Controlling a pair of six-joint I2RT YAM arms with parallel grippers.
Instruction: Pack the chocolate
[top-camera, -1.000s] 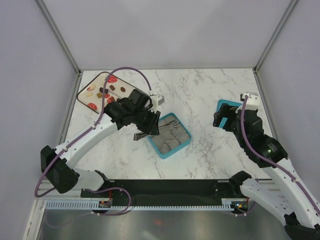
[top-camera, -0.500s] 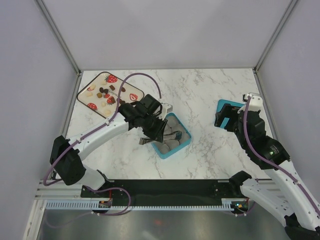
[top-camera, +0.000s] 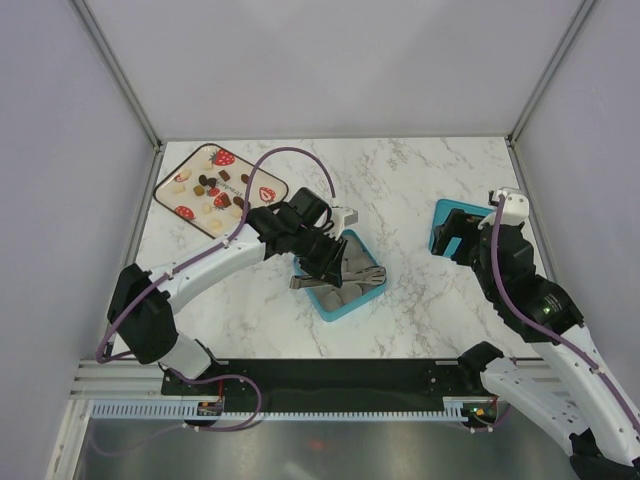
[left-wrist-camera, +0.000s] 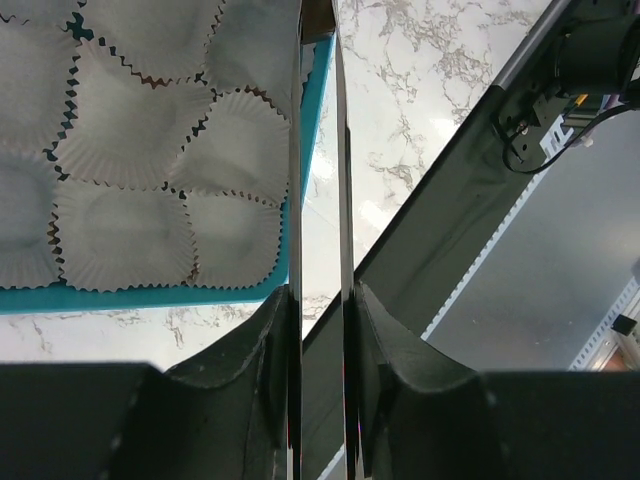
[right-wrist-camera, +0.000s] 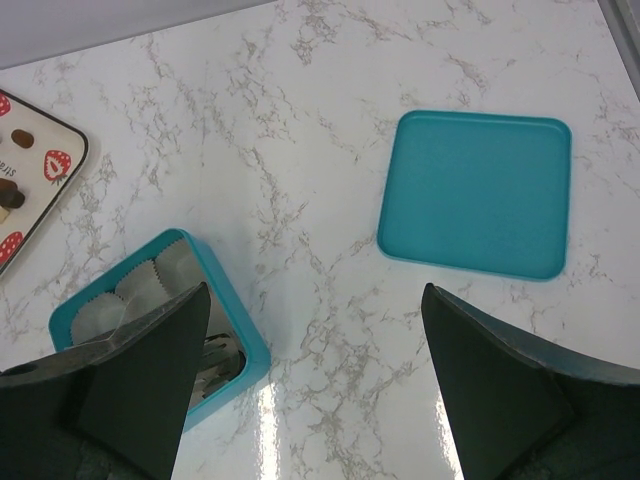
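Observation:
The chocolate (top-camera: 207, 186), small dark, tan and cream pieces, lies on a strawberry-print tray (top-camera: 262, 180) at the back left. A teal box (top-camera: 335, 311) lined with grey paper cups (left-wrist-camera: 130, 140) sits mid-table. My left gripper (top-camera: 326, 264) hovers over the box's left part, shut on metal tweezers (left-wrist-camera: 296, 150). A small brown bit shows between the tweezer tips (left-wrist-camera: 318, 18) at the frame's top edge. My right gripper (right-wrist-camera: 320, 400) is open and empty, high above the table between the box (right-wrist-camera: 228, 300) and a teal lid (right-wrist-camera: 475, 190).
The teal lid (top-camera: 447, 222) lies flat at the right, partly under my right arm. The tray's corner (right-wrist-camera: 68, 170) with some brown pieces (right-wrist-camera: 22, 137) shows in the right wrist view. Grey walls bound the table; a black rail (left-wrist-camera: 480, 190) runs along the near edge.
My left arm has moved slightly right and down over the teal box, carrying the tweezers. My right arm has barely shifted.

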